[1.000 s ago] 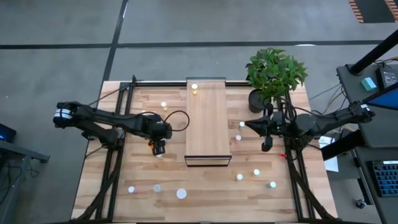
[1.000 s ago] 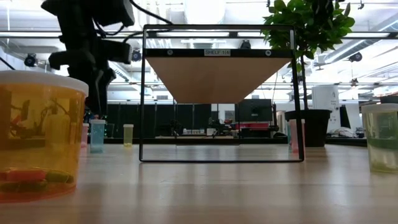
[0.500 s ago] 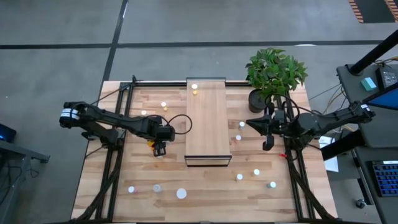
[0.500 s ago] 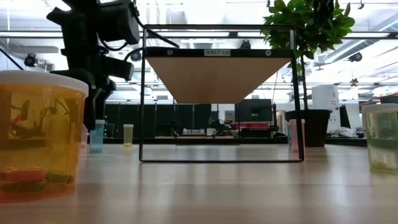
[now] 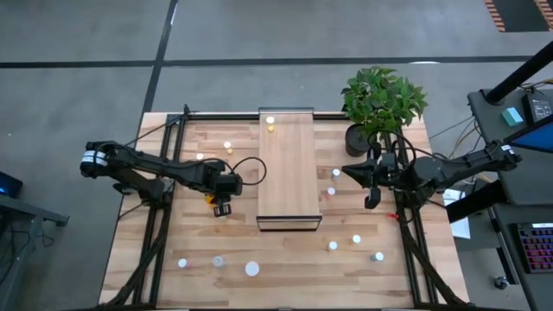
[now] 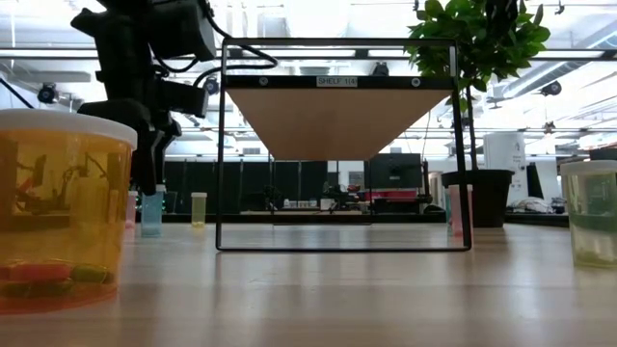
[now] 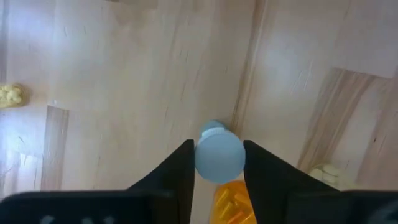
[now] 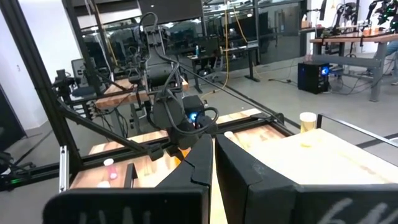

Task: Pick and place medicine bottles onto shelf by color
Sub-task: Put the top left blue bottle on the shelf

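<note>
The table (image 5: 285, 259) is made of light wooden planks and it stands on a grey floor (image 5: 86, 52) with darker lines. A potted green plant (image 5: 380, 102) stands at the far right corner of the table, in a dark pot (image 5: 355, 139); in the low view the plant (image 6: 477, 39) rises on the right side, with its pot (image 6: 478, 198) on the table surface. To the right of the table there is a desk (image 5: 518, 112) with some equipment and a keyboard (image 5: 529, 246). In the low view, a large room with ceiling lights (image 6: 318, 14) is visible behind the table.
</note>
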`<action>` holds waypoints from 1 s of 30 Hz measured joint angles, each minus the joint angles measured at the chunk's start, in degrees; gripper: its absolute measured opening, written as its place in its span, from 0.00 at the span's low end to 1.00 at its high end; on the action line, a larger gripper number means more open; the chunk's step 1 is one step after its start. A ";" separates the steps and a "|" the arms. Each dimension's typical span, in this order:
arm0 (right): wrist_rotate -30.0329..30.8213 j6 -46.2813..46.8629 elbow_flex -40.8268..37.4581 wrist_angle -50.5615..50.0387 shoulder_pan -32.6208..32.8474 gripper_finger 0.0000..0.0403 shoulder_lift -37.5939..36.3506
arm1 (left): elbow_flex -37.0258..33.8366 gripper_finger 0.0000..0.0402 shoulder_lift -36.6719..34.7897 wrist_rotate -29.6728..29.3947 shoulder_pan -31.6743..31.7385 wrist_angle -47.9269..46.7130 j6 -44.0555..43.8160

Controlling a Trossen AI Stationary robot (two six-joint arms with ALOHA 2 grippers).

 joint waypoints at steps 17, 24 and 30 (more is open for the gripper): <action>1.05 2.07 0.00 -0.62 0.00 0.02 0.02 | 11.79 0.28 -1.33 0.30 0.00 -11.87 0.15; 1.05 2.10 0.00 -0.62 0.00 0.02 0.02 | 27.24 0.29 -1.38 7.87 0.00 -25.30 -0.03; 1.03 2.16 0.02 -0.62 0.00 0.02 0.02 | 38.42 0.29 0.27 12.71 0.00 -28.08 -4.47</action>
